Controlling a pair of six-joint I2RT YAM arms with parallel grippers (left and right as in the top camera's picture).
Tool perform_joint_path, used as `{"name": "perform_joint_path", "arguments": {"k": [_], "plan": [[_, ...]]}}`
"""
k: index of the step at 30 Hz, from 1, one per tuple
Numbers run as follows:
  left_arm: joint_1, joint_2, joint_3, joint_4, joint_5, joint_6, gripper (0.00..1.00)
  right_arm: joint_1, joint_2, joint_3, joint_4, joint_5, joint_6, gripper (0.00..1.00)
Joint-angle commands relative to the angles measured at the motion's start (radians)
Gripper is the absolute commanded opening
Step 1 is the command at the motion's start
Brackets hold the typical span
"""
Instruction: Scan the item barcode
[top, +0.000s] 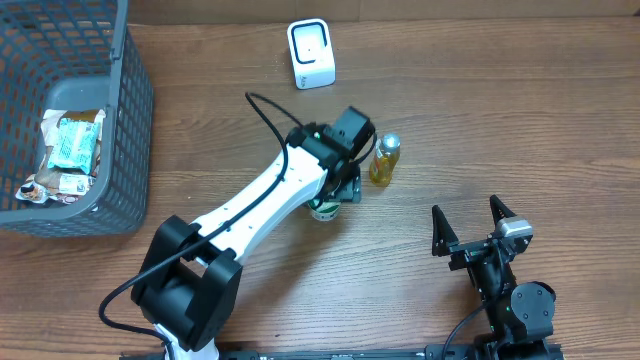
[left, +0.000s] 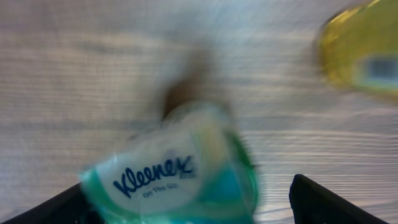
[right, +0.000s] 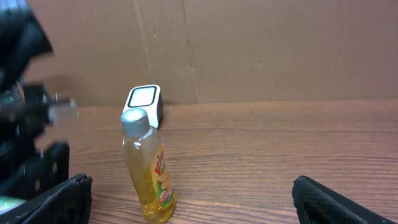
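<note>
grey plastic mesh basket (top: 135, 130) stands at the left edge of the wooden bench (top: 500, 90) and holds several crumpled food packets (top: 72, 140); it probably serves as the store or drop point for items, well apart from the work zone. near the centre, the left tool (left: 183, 200) points down over a small green-and-white soft tissue pack (left: 165, 177). its two fingers are spread wide, one on each side of the pack, with a clear gap on the right side, so the pack is judged not clamped. the pack appears to rest on the bench, just beside the bottle and near the scanner. the wrist view is blurred. the visible face of the pack shows a white oval with blue "kleenex" lettering, framed in green and teal film; no barcode can be seen on it, so the code is presumably on a hidden face. the small white box scanner with a dark-rimmed window (top: 311, 54) stands upright at the far edge, its window facing the arms so that an item can be presented to it. a clear yellow bottle with a silver cap (top: 385, 160) stands upright just right of the left tool. the right tool (top: 470, 226) is parked near the front edge, fully spread and empty.
</note>
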Motion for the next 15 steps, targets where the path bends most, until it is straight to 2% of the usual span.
{"name": "perform_joint_path", "arguments": {"k": [1,8,10,13,15], "plan": [[0.014,0.005,0.125,-0.058,-0.010,0.055,0.90,-0.004,-0.008,-0.011,0.002,0.004,-0.001,1.00],[0.063,0.005,0.178,-0.169,0.009,0.055,0.98,-0.004,-0.008,-0.011,0.002,0.004,-0.001,1.00],[0.081,0.005,0.177,-0.197,0.036,0.056,0.92,-0.004,-0.008,-0.011,0.002,0.004,-0.001,1.00],[0.104,0.005,0.177,-0.234,0.070,0.064,0.74,-0.004,-0.008,-0.011,0.002,0.004,-0.001,1.00],[0.120,0.005,0.175,-0.245,0.084,0.093,0.66,-0.004,-0.008,-0.011,0.002,0.004,-0.001,1.00]]}}
